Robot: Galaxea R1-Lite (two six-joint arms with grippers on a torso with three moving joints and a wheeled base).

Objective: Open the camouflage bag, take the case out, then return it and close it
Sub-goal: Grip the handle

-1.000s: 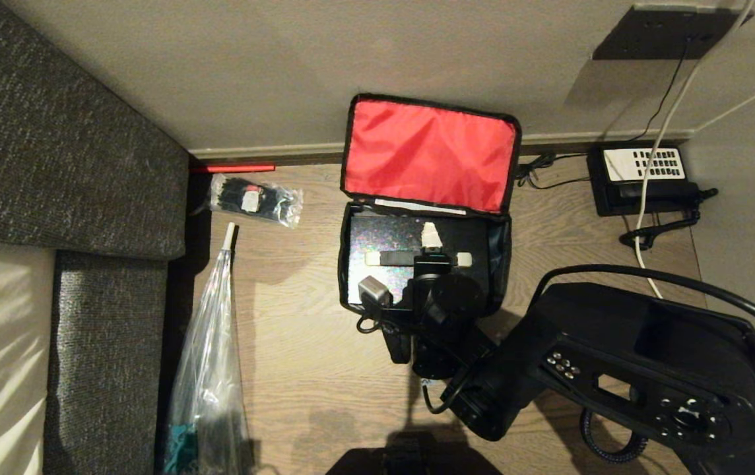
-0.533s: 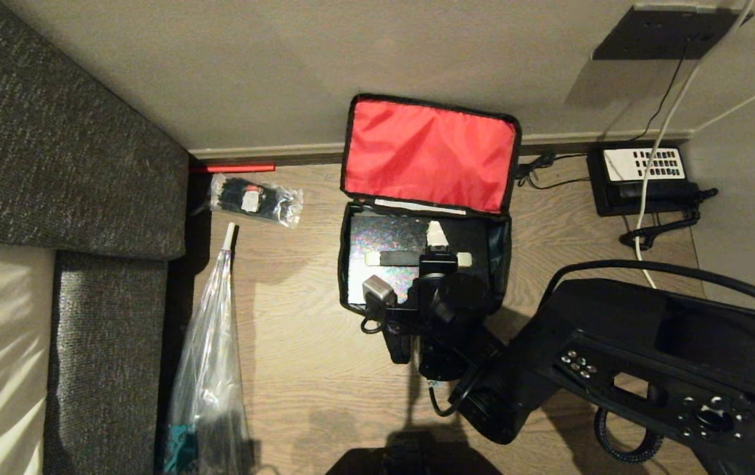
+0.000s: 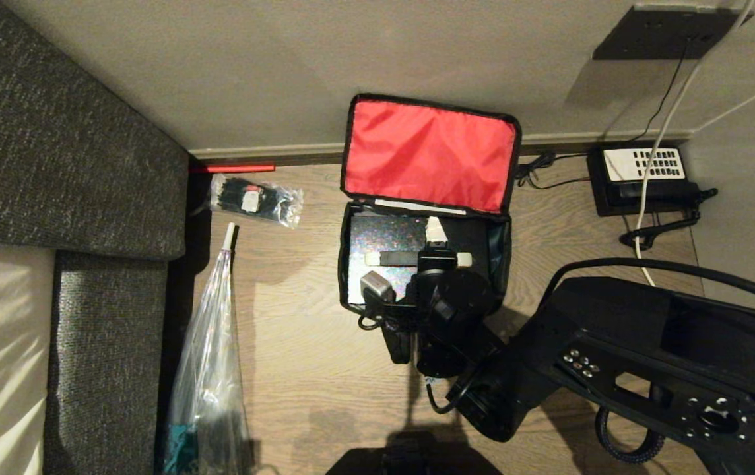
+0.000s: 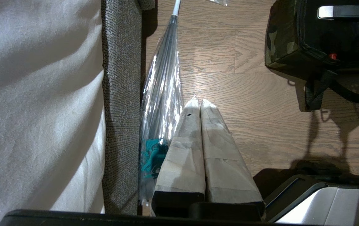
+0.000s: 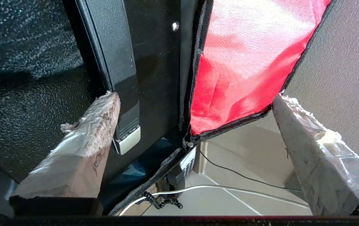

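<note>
With the camouflage bag (image 3: 425, 218) lying open at frame centre, the case (image 3: 410, 258) sits inside, its handle (image 3: 396, 257) running left-right. Right gripper (image 3: 435, 245) hovers directly over it, fingers spread wide; left gripper (image 4: 197, 108), fingers together, is parked well away.

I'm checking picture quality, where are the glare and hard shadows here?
Head view: the right arm throws a dark shadow on the wooden floor. Left wrist view: glare on the floor beside the clear plastic bag. Right wrist view: the camouflage bag's red lining is washed out.

Right gripper (image 3: 435, 239) farther over case (image 3: 391, 239)
</note>
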